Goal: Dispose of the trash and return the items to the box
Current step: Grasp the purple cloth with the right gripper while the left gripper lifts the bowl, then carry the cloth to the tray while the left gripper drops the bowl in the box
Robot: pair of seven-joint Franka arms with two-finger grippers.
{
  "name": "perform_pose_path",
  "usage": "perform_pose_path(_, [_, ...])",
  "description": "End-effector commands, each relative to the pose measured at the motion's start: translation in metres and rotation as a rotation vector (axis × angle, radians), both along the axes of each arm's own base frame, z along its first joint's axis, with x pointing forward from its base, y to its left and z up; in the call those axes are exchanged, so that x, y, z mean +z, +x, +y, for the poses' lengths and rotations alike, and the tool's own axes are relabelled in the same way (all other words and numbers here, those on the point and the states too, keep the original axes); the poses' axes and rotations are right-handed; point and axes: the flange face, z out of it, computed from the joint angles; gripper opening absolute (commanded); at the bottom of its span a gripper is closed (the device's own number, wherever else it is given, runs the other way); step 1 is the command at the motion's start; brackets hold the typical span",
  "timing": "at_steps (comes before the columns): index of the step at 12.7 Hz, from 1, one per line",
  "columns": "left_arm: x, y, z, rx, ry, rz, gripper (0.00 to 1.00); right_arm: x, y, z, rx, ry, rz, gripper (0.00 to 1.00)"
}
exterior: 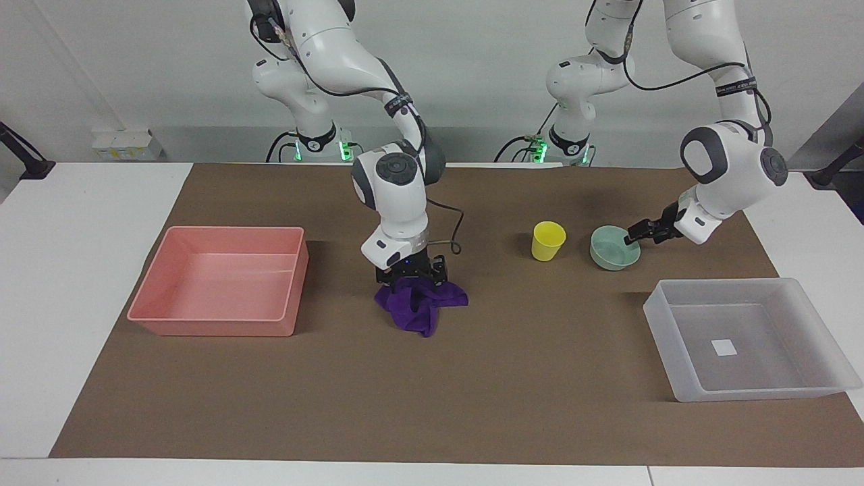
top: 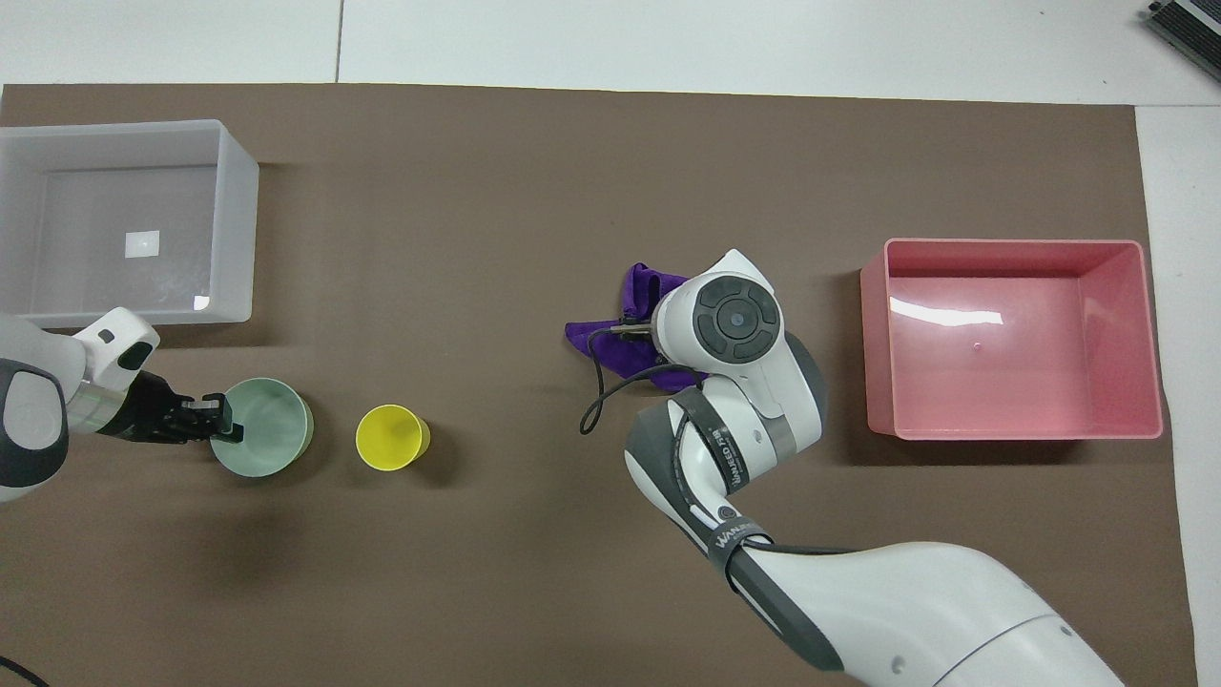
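Brown mat holds pink bin (exterior: 223,280) and whitish box (exterior: 742,337).

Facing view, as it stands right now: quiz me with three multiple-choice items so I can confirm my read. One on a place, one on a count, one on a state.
1. The mint bowl is
A. in the translucent box
B. on the brown mat beside the yellow cup
C. in the pink bin

2. Bins on the table:
A. one
B. two
C. three

3. The yellow cup is
A. upright, mouth up
B. tipped on its side
C. upside down

Key:
1 B: it sits on the mat, with the left end effector at its rim.
2 B: only the pink bin and the translucent box.
3 A: the overhead view looks straight into its open mouth.
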Motion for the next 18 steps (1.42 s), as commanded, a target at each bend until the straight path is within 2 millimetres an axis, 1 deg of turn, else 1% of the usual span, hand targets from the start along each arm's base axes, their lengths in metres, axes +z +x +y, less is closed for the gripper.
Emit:
perform_pose_path(1, [0.033, 0.018, 0.005, 0.002, -0.036, 0.005, 0.0, 0.005, -0.008, 0.002, -0.002, 0.0, -0.013, 0.0])
perform_pose_path(2, [0.053, 0.026, 0.007, -0.011, -0.045, 0.003, 0.0, 0.007, -0.008, 0.001, -0.008, -0.004, -0.007, 0.0])
perform_pose_path(3, [0.077, 0.033, 0.015, -0.017, -0.053, 0.006, 0.0, 0.018, -0.007, -0.001, -0.014, -0.013, 0.007, 0.0])
perform_pose_path(4, [0.105, 0.04, 0.022, -0.024, -0.056, 0.0, 0.0, 0.039, -0.006, -0.008, -0.024, -0.021, 0.02, 0.0])
perform_pose_path(5, [0.135, 0.048, 0.029, -0.03, -0.06, -0.013, 0.0, 0.064, -0.003, -0.018, -0.038, -0.023, 0.02, 0.0])
perform_pose_path(6, [0.167, 0.055, 0.035, -0.033, -0.056, -0.042, 0.0, 0.084, -0.002, -0.029, -0.055, -0.021, 0.019, 0.0])
perform_pose_path(7, [0.197, 0.062, 0.047, -0.031, -0.03, -0.086, 0.0, 0.105, -0.003, -0.038, -0.067, -0.021, 0.016, 0.0])
perform_pose_path(8, [0.216, 0.071, 0.056, -0.042, 0.024, -0.118, 0.0, 0.127, -0.005, -0.052, -0.078, -0.032, 0.012, 0.0])
perform_pose_path(9, [0.219, 0.082, 0.061, -0.054, 0.062, -0.127, 0.0, 0.149, -0.007, -0.066, -0.087, -0.051, 0.01, 0.0])
perform_pose_path(10, [0.225, 0.099, 0.065, -0.057, 0.09, -0.161, 0.0, 0.171, -0.011, -0.075, -0.095, -0.061, 0.014, 0.0])
perform_pose_path(11, [0.225, 0.123, 0.074, -0.052, 0.097, -0.191, 0.0, 0.193, -0.016, -0.089, -0.109, -0.063, 0.013, 0.0])
perform_pose_path(12, [0.223, 0.142, 0.085, -0.042, 0.107, -0.223, 0.0, 0.213, -0.019, -0.108, -0.121, -0.061, 0.006, 0.0])
perform_pose_path(13, [0.214, 0.16, 0.092, -0.026, 0.123, -0.277, 0.0, 0.23, -0.022, -0.131, -0.12, -0.065, 0.004, 0.0])
perform_pose_path(14, [0.202, 0.174, 0.098, -0.01, 0.141, -0.331, 0.0, 0.244, -0.023, -0.156, -0.116, -0.072, 0.004, 0.0])
perform_pose_path(16, [0.161, 0.194, 0.108, 0.015, 0.156, -0.37, 0.0, 0.262, -0.026, -0.205, -0.096, -0.088, 0.009, 0.0])
perform_pose_path(17, [0.145, 0.201, 0.113, 0.022, 0.168, -0.388, 0.0, 0.265, -0.024, -0.233, -0.088, -0.095, 0.011, 0.0])
perform_pose_path(18, [0.127, 0.203, 0.117, 0.022, 0.17, -0.375, 0.0, 0.266, -0.023, -0.258, -0.065, -0.103, 0.015, 0.0])
